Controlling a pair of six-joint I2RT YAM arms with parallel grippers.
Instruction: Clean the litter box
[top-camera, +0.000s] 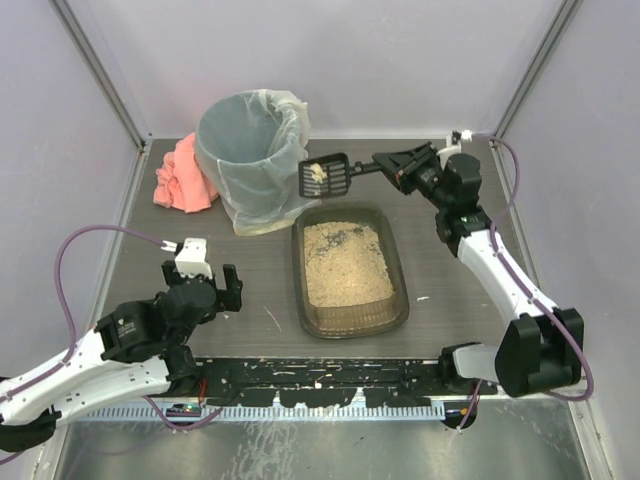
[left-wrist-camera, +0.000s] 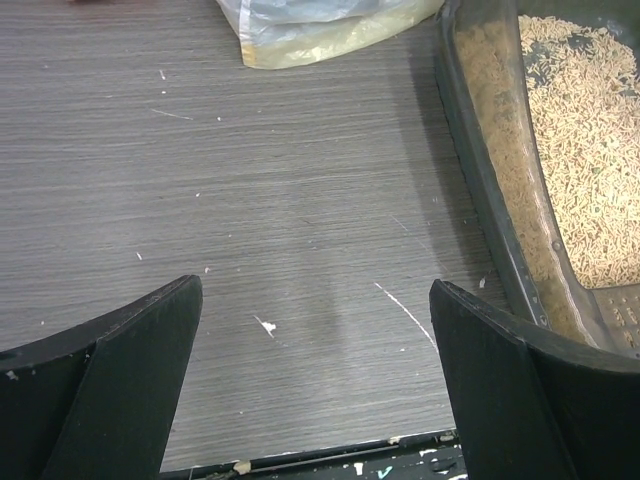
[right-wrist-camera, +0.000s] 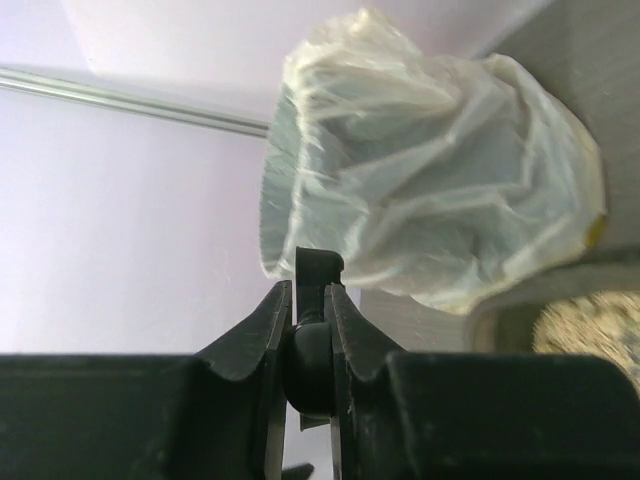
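Observation:
The litter box (top-camera: 350, 322), a dark tray with beige litter, lies at the table's middle; its left wall shows in the left wrist view (left-wrist-camera: 500, 190). My right gripper (top-camera: 388, 165) is shut on the handle of the black slotted scoop (top-camera: 326, 177), which holds a pale clump in the air just right of the grey bin (top-camera: 250, 150) with a clear liner. In the right wrist view my gripper (right-wrist-camera: 310, 300) clamps the scoop handle (right-wrist-camera: 318, 268), with the bin (right-wrist-camera: 430, 170) ahead. My left gripper (top-camera: 218, 290) is open and empty above the table, left of the litter box; it also shows in the left wrist view (left-wrist-camera: 315, 300).
A pink cloth (top-camera: 182, 175) lies left of the bin at the back. Small white specks (left-wrist-camera: 265, 325) dot the dark table. Side walls and metal frame posts enclose the workspace.

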